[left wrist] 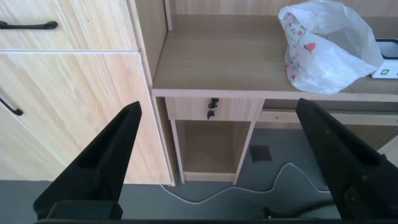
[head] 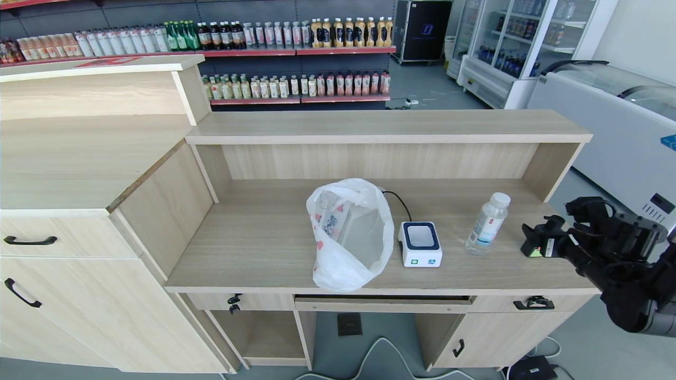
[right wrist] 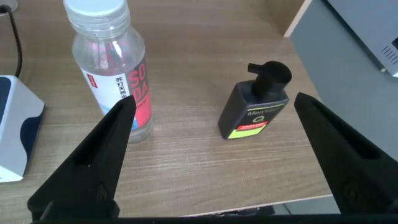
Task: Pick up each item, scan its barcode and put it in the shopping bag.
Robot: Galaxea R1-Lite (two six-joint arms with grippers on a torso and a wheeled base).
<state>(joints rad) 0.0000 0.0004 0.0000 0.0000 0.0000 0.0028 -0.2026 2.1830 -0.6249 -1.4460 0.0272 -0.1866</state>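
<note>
A clear water bottle (head: 487,224) with a white cap and red-printed label stands upright on the pale wood checkout counter (head: 264,237). It is near a black pump bottle (right wrist: 255,106), and both sit before the wide-spread, empty fingers of the right gripper (right wrist: 214,106). Beyond the counter, shop shelves (head: 296,37) carry bottled drinks, with glass-door fridges (head: 523,37) and a chest freezer (head: 607,105) to the right. A white shopping bag (head: 348,232) printed with red hearts gapes just left of the scanner (head: 420,244), while the left gripper (left wrist: 219,104) is raised with fingers apart, holding nothing.
</note>
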